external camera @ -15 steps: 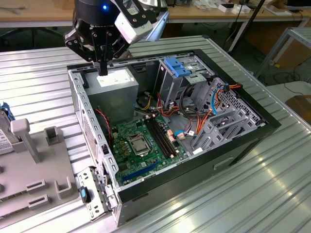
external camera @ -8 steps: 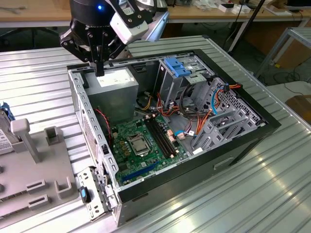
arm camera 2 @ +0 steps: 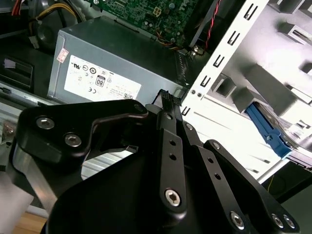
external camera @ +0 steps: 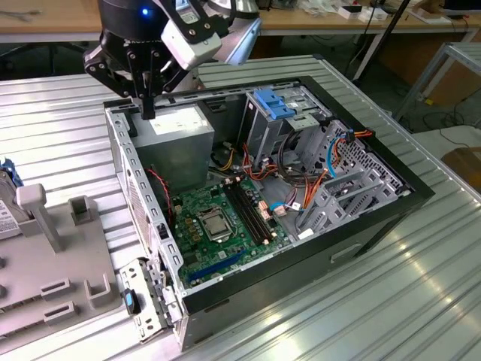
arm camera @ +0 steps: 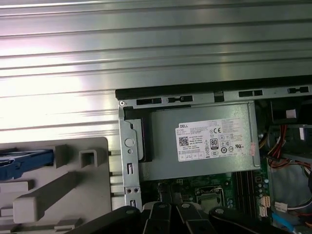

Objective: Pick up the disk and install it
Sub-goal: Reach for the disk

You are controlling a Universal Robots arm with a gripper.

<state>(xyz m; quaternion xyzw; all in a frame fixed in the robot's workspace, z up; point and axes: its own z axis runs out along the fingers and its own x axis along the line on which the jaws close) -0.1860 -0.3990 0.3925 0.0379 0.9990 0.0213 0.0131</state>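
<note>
Exterior view: the black two-fingered pincer [external camera: 147, 105] hangs tips down, its fingers pressed together with nothing between them. Just below it is the big grey metal power supply box [external camera: 176, 143], in a corner of the open black and silver computer case [external camera: 376, 226]. The box carries a white label [external camera: 176, 120] whose print is too small to make out. The flat disk [external camera: 6, 214] with bright blue plastic rails lies well apart from the pincer, beyond the case wall, on a light grey plastic holder tray [external camera: 83, 256]. The tray sits on the ribbed metal desk [external camera: 338, 316]. The picture's edge cuts the disk to a sliver, so its long axis cannot be told here.

Second wrist view: the pincer's black links partly hide the near side of the power supply box. The white label [arm camera 2: 100, 80] shows rows of dark print and round marks. Past the perforated case wall, the disk [arm camera 2: 267, 130] shows one blue rail. The rail runs roughly square to that wall, and tray posts hide the rest.

First wrist view: the label [arm camera: 214, 139] faces the camera, with fine lines of text. The disk [arm camera: 24, 158] is cut off at the edge, and its blue rail points lengthwise towards the case.
</note>
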